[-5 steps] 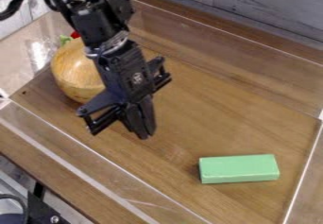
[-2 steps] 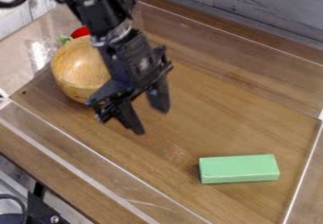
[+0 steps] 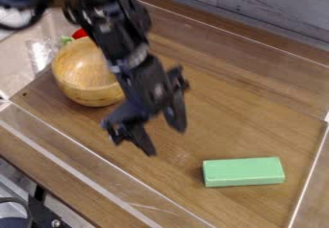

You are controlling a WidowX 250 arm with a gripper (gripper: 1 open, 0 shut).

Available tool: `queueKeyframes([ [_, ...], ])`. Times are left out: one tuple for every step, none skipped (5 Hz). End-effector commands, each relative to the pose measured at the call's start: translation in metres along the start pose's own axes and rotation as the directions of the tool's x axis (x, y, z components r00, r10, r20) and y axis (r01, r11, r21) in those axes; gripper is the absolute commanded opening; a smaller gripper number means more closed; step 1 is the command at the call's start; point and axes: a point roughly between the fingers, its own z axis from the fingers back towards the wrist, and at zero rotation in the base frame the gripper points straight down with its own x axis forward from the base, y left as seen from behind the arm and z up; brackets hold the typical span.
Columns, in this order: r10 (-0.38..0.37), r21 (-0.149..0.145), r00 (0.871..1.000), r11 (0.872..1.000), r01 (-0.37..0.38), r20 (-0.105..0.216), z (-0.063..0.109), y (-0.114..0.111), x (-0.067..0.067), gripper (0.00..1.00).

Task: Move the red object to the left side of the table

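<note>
The red object [image 3: 80, 34] shows only as a small red patch at the back left, behind the wooden bowl [image 3: 80, 75] and mostly hidden by the arm. It lies near the left end of the table [image 3: 244, 97], by the clear wall. My gripper [image 3: 164, 136] hangs over the middle of the tabletop, to the right of the bowl and in front of it. It is open, its dark fingers [image 3: 145, 141] spread apart with nothing between them. The gripper is blurred by motion.
A green rectangular block [image 3: 243, 171] lies flat near the front right. A low clear acrylic wall [image 3: 77, 179] runs along the table's edges. The arm reaches in from the back left corner, above the bowl.
The gripper went from shut to open. It swung away from the bowl, to the right and toward the front of the table. The bowl and green block stayed put.
</note>
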Motion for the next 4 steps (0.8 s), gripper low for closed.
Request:
queueKeyframes([
  [-0.083,0.02,0.995,0.996,0.084,-0.056,-0.002,0.005,-0.011,1.0],
  [-0.112,-0.007,0.99,0.994,0.112,-0.083,-0.003,0.005,-0.017,1.0],
  [-0.14,-0.014,0.984,0.99,0.139,-0.114,0.004,0.01,-0.014,1.0],
  [-0.176,-0.018,0.975,0.984,0.175,-0.137,0.01,0.016,-0.009,0.0],
])
